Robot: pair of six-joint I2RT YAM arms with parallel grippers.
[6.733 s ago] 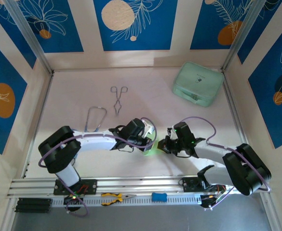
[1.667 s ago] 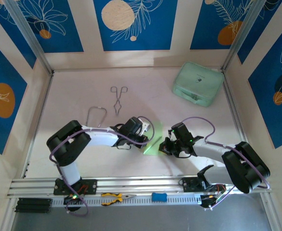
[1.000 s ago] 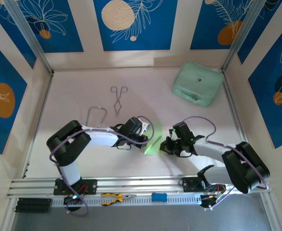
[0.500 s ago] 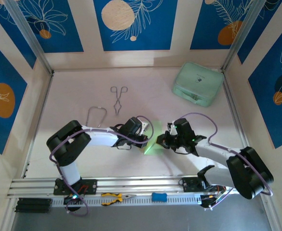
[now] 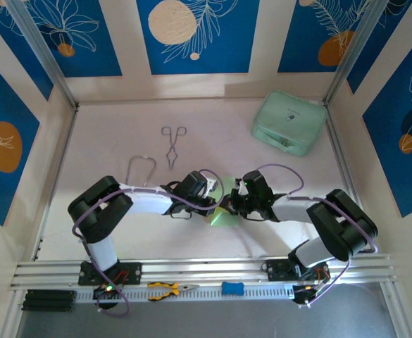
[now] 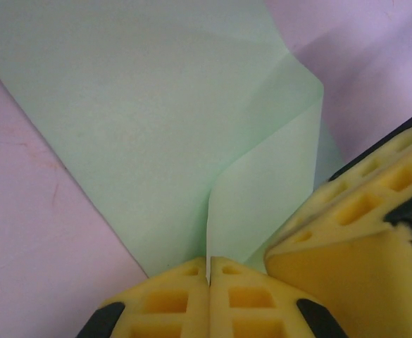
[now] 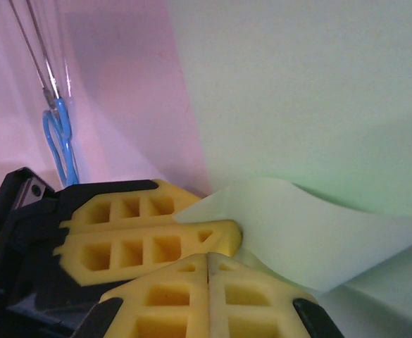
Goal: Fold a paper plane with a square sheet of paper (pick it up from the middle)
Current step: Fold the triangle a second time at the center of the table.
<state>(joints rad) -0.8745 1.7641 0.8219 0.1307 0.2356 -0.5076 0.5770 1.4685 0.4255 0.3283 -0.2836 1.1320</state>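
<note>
While left arm (image 5: 142,201) and right arm (image 5: 297,210) stretch inward, left gripper (image 6: 209,266), right gripper (image 7: 207,262) tip-to-tip; each pinching green paper (image 6: 149,120)

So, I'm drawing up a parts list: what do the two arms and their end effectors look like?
The left arm and right arm have white links between bulky black joints, with a purple cable looping along each. The left end effector and right end effector each have two yellow fingers, moulded with square cut-outs, on black mounts.
</note>
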